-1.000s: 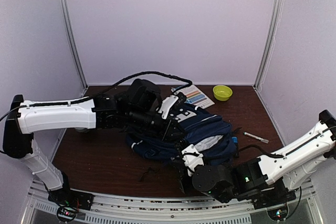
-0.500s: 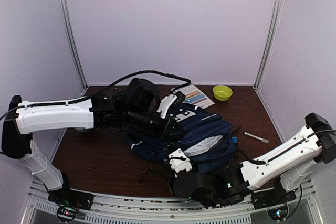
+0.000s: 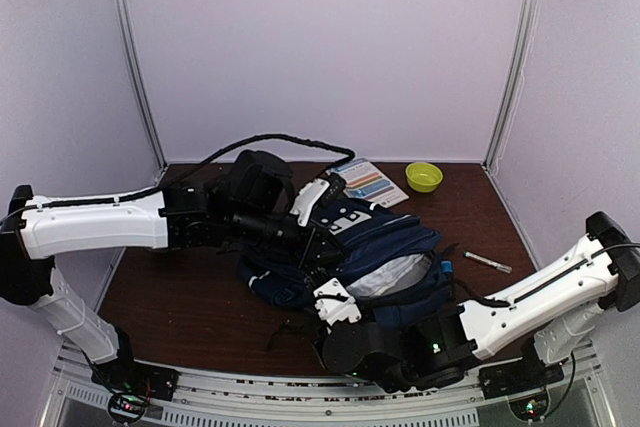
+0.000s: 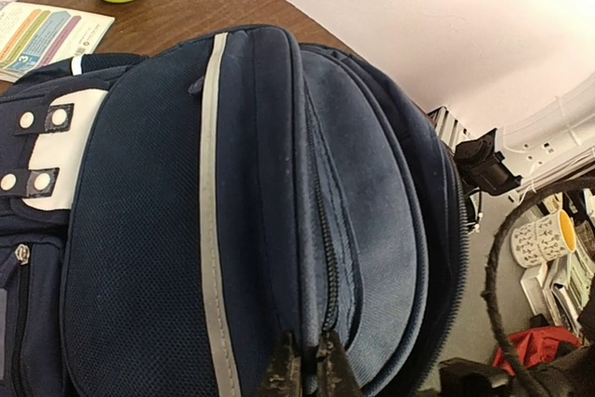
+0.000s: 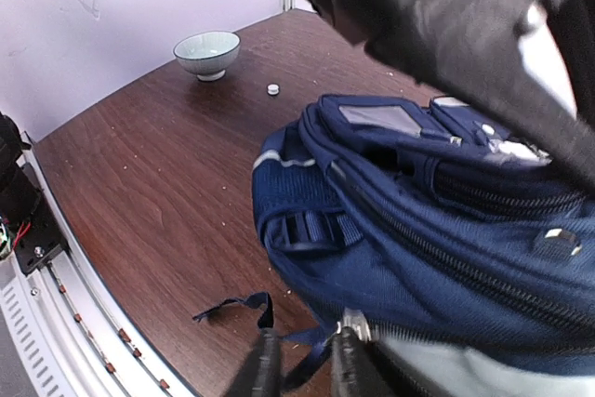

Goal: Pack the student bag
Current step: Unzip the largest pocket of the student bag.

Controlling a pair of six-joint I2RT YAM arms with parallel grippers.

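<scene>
The student bag (image 3: 390, 237) is a navy-blue backpack with a white stripe, lying in the middle of the table. Its near side gapes and shows pale lining (image 3: 385, 275). My left gripper (image 3: 312, 250) is over the bag's left part. In the left wrist view it (image 4: 307, 374) is shut on a fold of the bag's fabric (image 4: 139, 211) beside a zipper. My right gripper (image 3: 337, 294) is at the bag's near left edge. In the right wrist view it (image 5: 305, 367) pinches the zipper pull (image 5: 356, 326) on the bag (image 5: 446, 230).
A yellow-green bowl (image 3: 424, 176) and a striped booklet (image 3: 370, 184) lie behind the bag. A pen (image 3: 488, 263) lies to its right. A loose dark strap (image 3: 283, 330) trails on the table in front. A pale bowl (image 5: 206, 52) stands at the far left.
My right gripper has moved left along the bag's near edge, and the opening with pale lining has grown wider. My left arm has shifted slightly left, still holding the fabric.
</scene>
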